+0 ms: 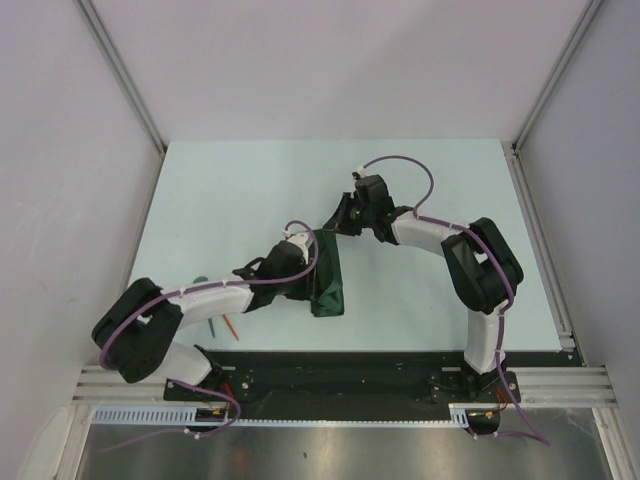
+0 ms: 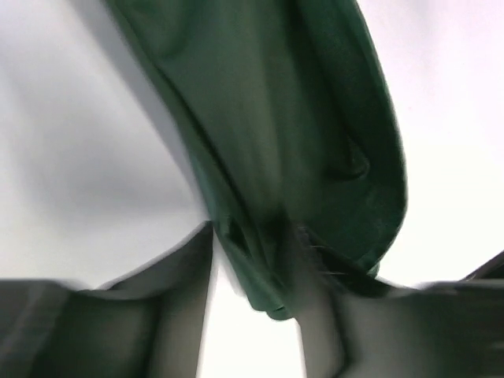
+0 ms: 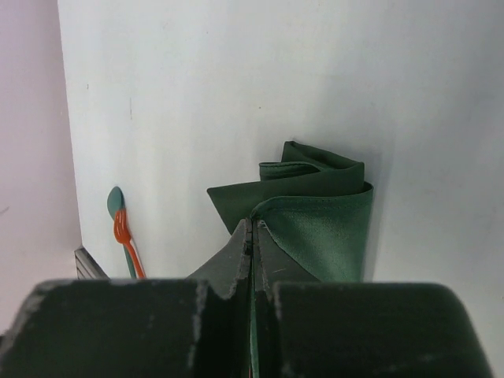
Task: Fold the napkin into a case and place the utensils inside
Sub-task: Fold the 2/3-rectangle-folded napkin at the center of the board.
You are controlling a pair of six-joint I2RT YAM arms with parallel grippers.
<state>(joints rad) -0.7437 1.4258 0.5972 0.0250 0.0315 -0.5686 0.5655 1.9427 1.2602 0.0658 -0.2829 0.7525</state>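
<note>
The napkin (image 1: 328,278) is held up at mid-table (image 1: 230,190). The right gripper (image 3: 252,228) is pinching its far edge, jaws fully closed on the cloth. The left gripper (image 2: 253,236) is standing partly open, with cloth hanging loose between its fingers. The utensils (image 3: 122,228) are lying together at near left, apart from the napkin.

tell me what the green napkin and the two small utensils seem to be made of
Napkin: woven cloth, matte dark green; a fine weave shows and it folds softly.
Utensils: probably plastic, orange-red and teal; smooth, solid colour, too small to be sure.
</note>
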